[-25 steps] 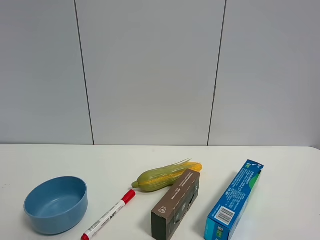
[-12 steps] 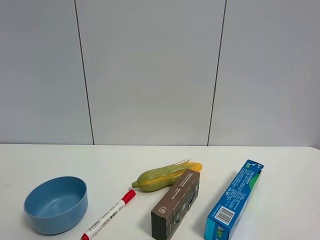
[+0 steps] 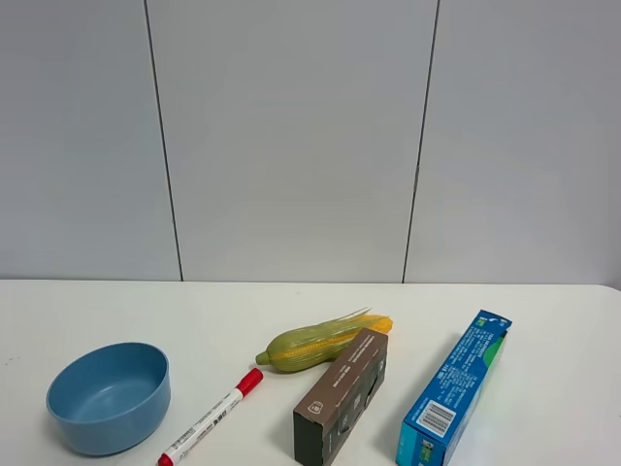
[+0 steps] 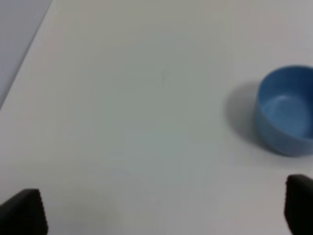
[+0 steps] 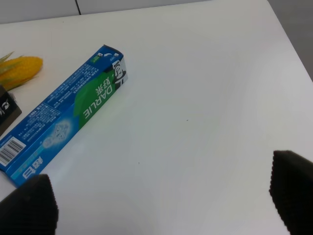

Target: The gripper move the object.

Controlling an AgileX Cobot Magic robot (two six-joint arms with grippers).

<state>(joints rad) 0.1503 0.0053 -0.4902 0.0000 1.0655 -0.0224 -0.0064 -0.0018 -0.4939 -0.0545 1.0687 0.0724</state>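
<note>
The object, a long blue and green Darlie toothpaste carton [image 3: 454, 388], lies flat on the white table at the front right, barcode end toward the front. It also shows in the right wrist view [image 5: 68, 107]. Neither arm appears in the exterior high view. My right gripper [image 5: 161, 198] is open, its two black fingertips [image 5: 29, 205] wide apart, above bare table beside the carton and not touching it. My left gripper [image 4: 161, 213] is open, its fingertips [image 4: 22, 213] far apart over bare table away from the carton.
A blue bowl [image 3: 109, 396] sits front left and shows in the left wrist view [image 4: 286, 110]. A red-capped marker [image 3: 212, 416], a corn cob [image 3: 325, 341] and a dark brown box [image 3: 342, 396] lie between bowl and carton. The table's right edge [image 5: 293, 44] is near.
</note>
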